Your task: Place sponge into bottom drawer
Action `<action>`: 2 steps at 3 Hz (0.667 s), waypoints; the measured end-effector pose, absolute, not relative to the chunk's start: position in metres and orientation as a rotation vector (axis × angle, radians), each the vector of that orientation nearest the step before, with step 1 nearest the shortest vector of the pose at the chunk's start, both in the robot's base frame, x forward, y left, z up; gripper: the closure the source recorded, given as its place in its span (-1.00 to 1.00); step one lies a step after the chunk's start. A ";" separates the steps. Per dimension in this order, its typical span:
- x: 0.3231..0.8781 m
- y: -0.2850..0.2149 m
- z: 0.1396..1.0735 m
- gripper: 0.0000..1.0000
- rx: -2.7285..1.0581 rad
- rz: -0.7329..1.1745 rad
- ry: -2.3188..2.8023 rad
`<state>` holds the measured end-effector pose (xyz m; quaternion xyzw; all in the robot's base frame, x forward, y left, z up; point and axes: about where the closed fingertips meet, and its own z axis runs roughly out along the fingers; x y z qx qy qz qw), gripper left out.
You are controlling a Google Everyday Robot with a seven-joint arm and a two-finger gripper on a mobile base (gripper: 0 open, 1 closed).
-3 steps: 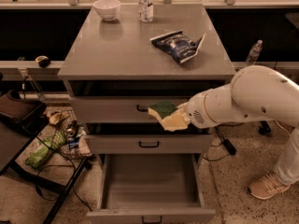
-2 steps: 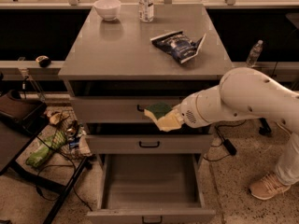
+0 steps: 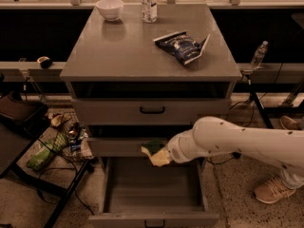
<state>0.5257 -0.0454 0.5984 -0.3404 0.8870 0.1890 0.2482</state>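
Observation:
The sponge (image 3: 156, 152), dark green on top and pale yellow below, is held by my gripper (image 3: 164, 155) at the end of the white arm that reaches in from the right. It hangs in front of the middle drawer, just above the back of the bottom drawer (image 3: 152, 208). That drawer is pulled out, with a plain grey interior and a small black handle at its front edge.
The top drawer (image 3: 152, 111) is shut. On the cabinet top lie a dark blue snack bag (image 3: 183, 46), a white bowl (image 3: 109, 8) and a bottle (image 3: 149, 3). Clutter and cables lie on the floor at left. A person's shoe (image 3: 273, 190) is at right.
My gripper has moved down and a little left with the sponge, from in front of the top drawer to just above the open bottom drawer.

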 end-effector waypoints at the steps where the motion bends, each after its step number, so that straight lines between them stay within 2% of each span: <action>1: 0.513 -0.042 0.516 1.00 -0.893 0.547 2.464; 2: 0.514 -0.035 0.452 1.00 -0.850 0.593 2.467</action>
